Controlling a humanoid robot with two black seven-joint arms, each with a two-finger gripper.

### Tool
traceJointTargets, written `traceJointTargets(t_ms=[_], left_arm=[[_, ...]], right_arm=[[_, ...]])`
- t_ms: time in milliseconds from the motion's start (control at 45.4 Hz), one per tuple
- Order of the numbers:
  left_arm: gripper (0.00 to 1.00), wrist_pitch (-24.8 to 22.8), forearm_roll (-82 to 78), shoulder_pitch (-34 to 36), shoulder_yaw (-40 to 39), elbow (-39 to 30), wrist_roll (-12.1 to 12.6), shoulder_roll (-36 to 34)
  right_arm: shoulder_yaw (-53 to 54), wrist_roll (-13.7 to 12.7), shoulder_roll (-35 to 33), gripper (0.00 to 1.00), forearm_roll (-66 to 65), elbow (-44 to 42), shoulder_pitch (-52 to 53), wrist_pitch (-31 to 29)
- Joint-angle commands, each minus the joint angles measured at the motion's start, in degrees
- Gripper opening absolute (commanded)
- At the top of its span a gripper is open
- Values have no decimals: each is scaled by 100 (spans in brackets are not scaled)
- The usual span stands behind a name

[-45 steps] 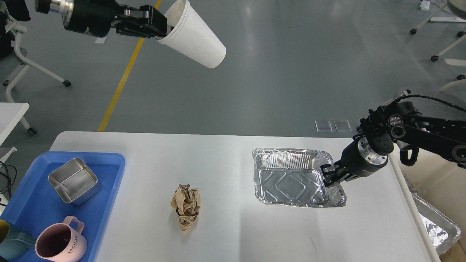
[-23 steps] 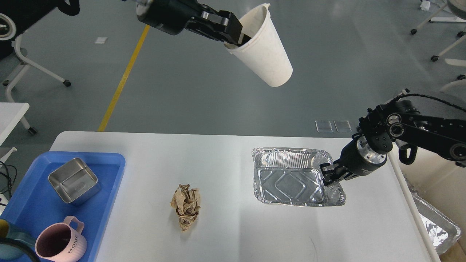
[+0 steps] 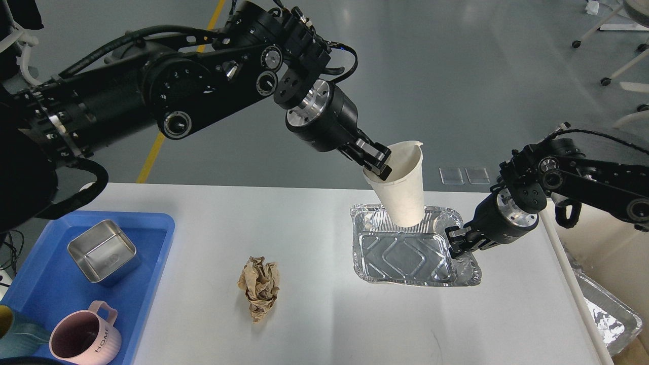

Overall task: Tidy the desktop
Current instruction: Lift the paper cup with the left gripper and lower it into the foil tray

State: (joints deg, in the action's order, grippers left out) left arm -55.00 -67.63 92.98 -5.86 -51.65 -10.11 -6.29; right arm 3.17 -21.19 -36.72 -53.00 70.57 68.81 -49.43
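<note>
The white-grey desktop [image 3: 314,314] fills the lower view. My left gripper [image 3: 379,163] is shut on the rim of a white paper cup [image 3: 403,192] and holds it nearly upright over the far edge of a foil tray [image 3: 405,251] held up above the desktop's right half. My right gripper [image 3: 456,243] is shut on the foil tray's right rim. A crumpled brown paper ball [image 3: 259,286] lies on the desktop near the middle.
A blue plastic tray [image 3: 45,289] at the left holds a steel square container [image 3: 104,251], a pink mug [image 3: 83,339] and a teal cup [image 3: 15,334]. Off the right edge a bin holds another foil tray [image 3: 606,312]. Grey floor lies beyond.
My left arm has swung right and down with the cup, from high at the upper left to just above the foil tray. The cup has turned nearly upright. The right gripper has stayed put.
</note>
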Motion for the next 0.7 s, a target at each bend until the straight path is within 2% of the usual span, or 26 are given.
traceJointTargets(t_ms=[0, 176, 440, 682], left_arm=[[4, 0, -66, -219, 6, 428, 36, 470], [5, 121, -409, -482, 15, 858, 97, 946], [9, 877, -506, -904, 718, 1456, 97, 1622], [12, 991, -418, -984, 674, 1553, 89, 1710]], right_arm=[[8, 0, 7, 0, 0, 0, 9, -5], [34, 0, 7, 0, 9, 0, 18, -14], [78, 0, 7, 0, 9, 0, 27, -14], [78, 0, -11, 0, 18, 9, 27, -23]])
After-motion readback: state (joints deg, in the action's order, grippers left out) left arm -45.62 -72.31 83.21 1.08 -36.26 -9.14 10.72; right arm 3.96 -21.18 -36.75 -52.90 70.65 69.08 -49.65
